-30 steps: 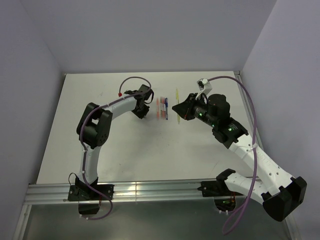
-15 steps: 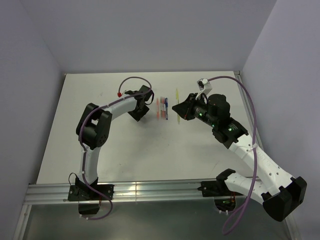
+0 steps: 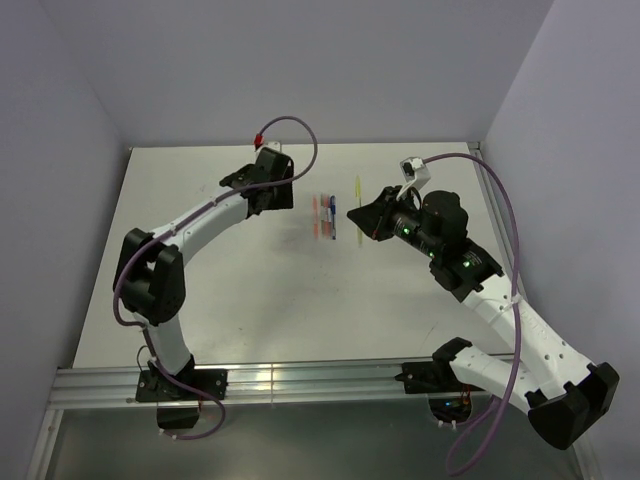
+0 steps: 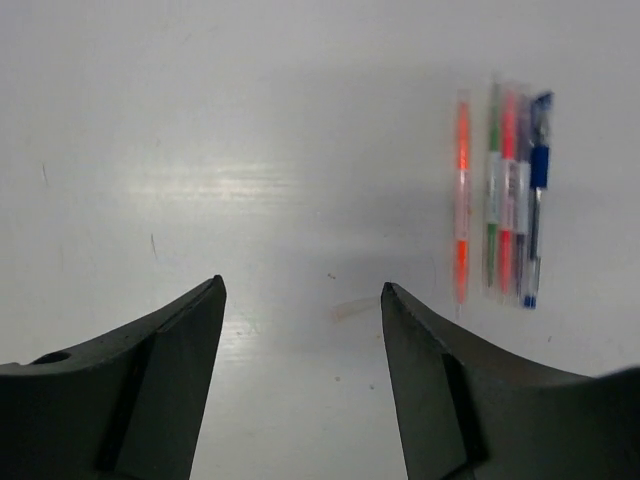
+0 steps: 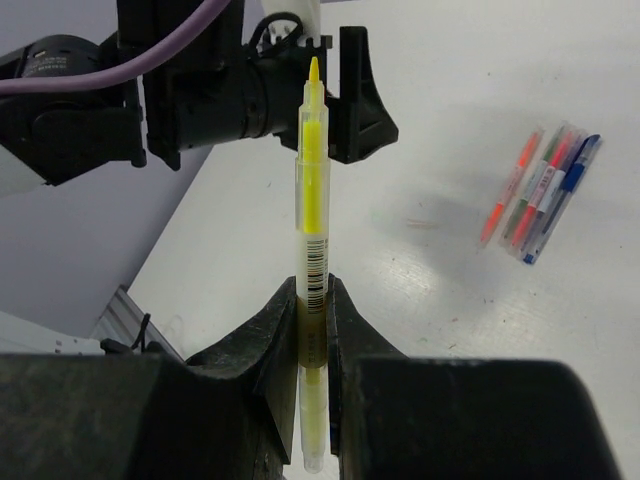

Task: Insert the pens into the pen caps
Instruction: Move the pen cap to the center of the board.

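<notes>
Several pens (image 4: 505, 195) lie side by side on the white table (image 4: 200, 120): orange, green, red and dark blue. In the top view they form a small row (image 3: 325, 215) at the table's middle. My left gripper (image 4: 302, 290) hangs open over bare table to the left of that row, holding nothing. A faint clear sliver (image 4: 350, 308) lies just beyond its fingertips. My right gripper (image 5: 312, 290) is shut on a yellow pen (image 5: 312, 190), which sticks out crosswise on both sides of the fingers, tip bare. From above, that yellow pen (image 3: 357, 187) sits right of the row. No separate pen caps can be made out.
The left arm's dark wrist (image 5: 200, 90) fills the far side of the right wrist view, beyond the yellow pen's tip. Grey walls close the table at the back and both sides. An aluminium rail (image 3: 300, 380) runs along the near edge.
My left gripper has opened wide and pulled back and left, away from the row of pens, its elbow swinging left. The right gripper keeps the yellow pen and has barely shifted.
</notes>
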Available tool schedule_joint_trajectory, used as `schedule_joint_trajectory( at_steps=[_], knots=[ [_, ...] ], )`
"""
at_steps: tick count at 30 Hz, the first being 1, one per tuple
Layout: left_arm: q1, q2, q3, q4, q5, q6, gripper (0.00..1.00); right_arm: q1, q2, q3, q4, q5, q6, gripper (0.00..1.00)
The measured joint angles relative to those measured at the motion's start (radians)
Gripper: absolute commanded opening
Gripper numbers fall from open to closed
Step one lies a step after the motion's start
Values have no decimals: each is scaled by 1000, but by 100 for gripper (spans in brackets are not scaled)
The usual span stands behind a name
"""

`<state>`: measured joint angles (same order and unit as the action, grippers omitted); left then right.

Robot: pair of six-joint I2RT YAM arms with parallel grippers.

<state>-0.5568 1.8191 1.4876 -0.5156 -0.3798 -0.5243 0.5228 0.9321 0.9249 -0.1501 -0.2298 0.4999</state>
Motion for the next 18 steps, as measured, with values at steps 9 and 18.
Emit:
schedule_joint_trajectory(
  at_steps=[9, 18],
  knots=[
    [21, 68, 34, -16, 392, 537, 69, 0, -5, 0, 0, 5, -2, 0],
    [34, 142, 27, -81, 518, 653, 67, 0, -8, 0, 0, 10, -4, 0]
  ],
)
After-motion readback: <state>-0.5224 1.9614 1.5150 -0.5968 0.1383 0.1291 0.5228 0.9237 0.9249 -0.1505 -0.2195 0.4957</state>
